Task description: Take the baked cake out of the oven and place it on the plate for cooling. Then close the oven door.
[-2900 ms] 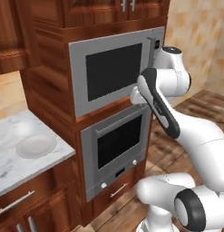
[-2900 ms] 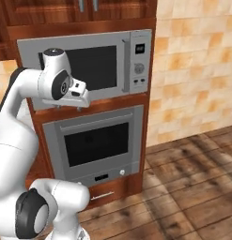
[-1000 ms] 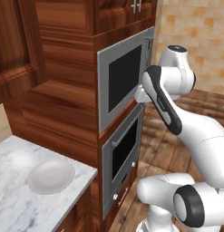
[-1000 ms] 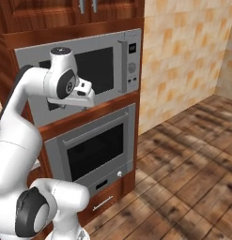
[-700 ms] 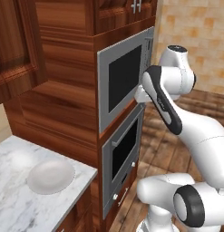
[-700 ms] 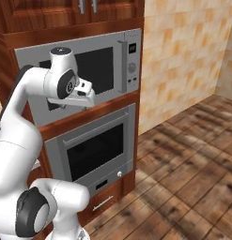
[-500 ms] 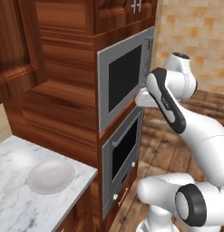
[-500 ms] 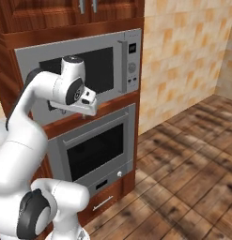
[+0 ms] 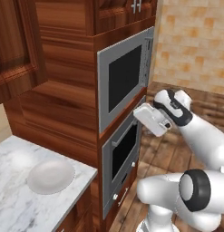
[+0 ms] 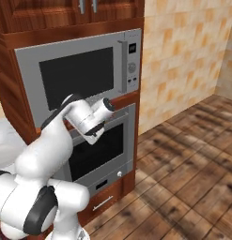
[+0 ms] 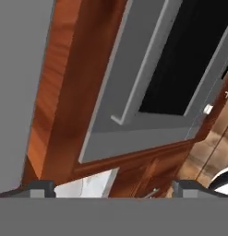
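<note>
On the left, the plate (image 9: 50, 176) sits on the marble counter (image 9: 13, 208), near its right edge and a little back from the front, with bare marble around it. Right of the counter stands the wooden cabinet column, the microwave (image 9: 124, 81) above and the oven (image 9: 122, 156) below it. The oven door (image 10: 99, 149) is shut, its bar handle (image 9: 124, 134) along the top edge; the cake can't be seen. The gripper (image 11: 113, 186) hangs just in front of that handle, jaws spread wide and holding nothing. To the right, open wooden floor (image 10: 183, 178) runs to the tiled wall (image 10: 183, 61).
</note>
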